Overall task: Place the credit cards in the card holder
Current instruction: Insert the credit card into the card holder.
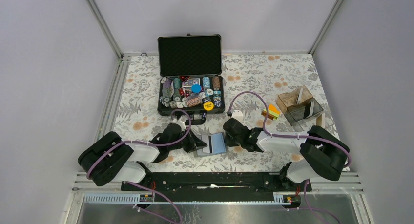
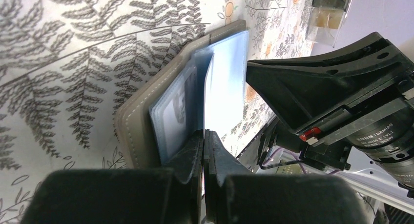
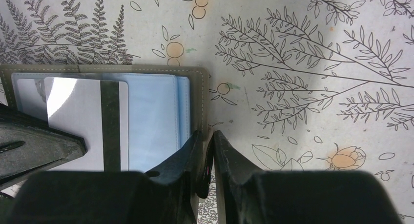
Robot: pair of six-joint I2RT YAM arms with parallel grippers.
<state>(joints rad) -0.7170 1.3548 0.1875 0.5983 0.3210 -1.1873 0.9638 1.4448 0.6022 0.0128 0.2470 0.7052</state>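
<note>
The grey card holder point(image 1: 218, 143) lies open between my two grippers, blue sleeves up. A white-backed card with a black stripe point(image 3: 110, 121) is over its left half. My left gripper point(image 2: 203, 134) point(image 1: 196, 144) is shut on this card. My right gripper point(image 3: 209, 134) point(image 1: 229, 136) is closing its jaws on the grey right edge of the card holder point(image 3: 156, 116). Small orange, yellow and green blocks lie stacked on the table, right of the holder.
An open black chip case point(image 1: 190, 82) stands behind the holder. A clear brownish acrylic box point(image 1: 299, 106) sits at the right, just past the blocks. The right arm's body point(image 2: 341, 97) fills the right side of the left wrist view.
</note>
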